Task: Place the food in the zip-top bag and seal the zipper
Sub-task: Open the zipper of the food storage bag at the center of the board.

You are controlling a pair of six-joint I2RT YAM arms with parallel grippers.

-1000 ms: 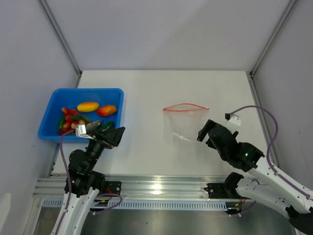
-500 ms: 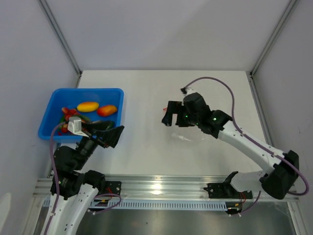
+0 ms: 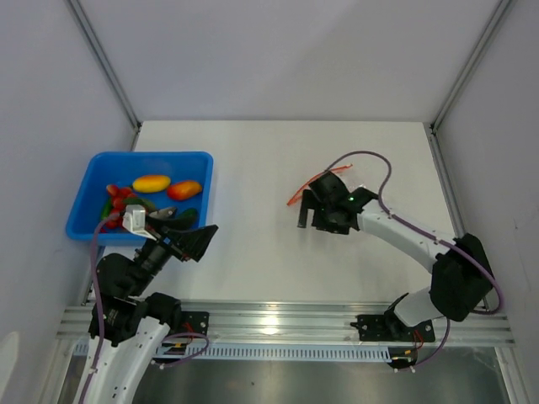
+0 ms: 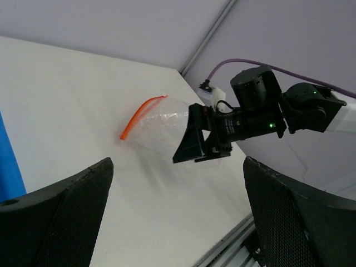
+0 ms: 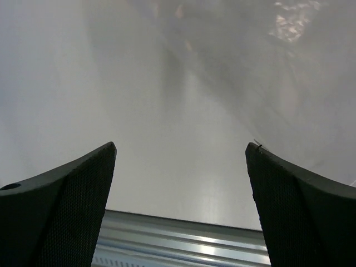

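The food lies in the blue tray [image 3: 84, 210]: two yellow-orange mangoes [image 3: 152, 183], small red pieces [image 3: 118, 195] and green peppers [image 3: 182, 216]. The clear zip-top bag [image 4: 164, 119] lies on the table at mid right. Its red-orange zipper [image 3: 296, 198] slants on the left side. My right gripper [image 3: 310, 202] is open and hovers above the bag. The bag's film [image 5: 278, 83] fills the top of the right wrist view above its fingers [image 5: 181, 146]. Neither finger is inside the bag. My left gripper [image 3: 192, 238] is open and empty beside the tray's near right corner.
The metal rail [image 3: 278, 324] runs along the table's near edge. Grey walls close in the left, back and right. The right arm's purple cable [image 3: 370, 164] loops above the bag.
The right arm moved a little left and down by the bag and turned over it. The bag, straight a second ago, now lies turned with its zipper slanted. The left gripper rose a little and shifted sideways.
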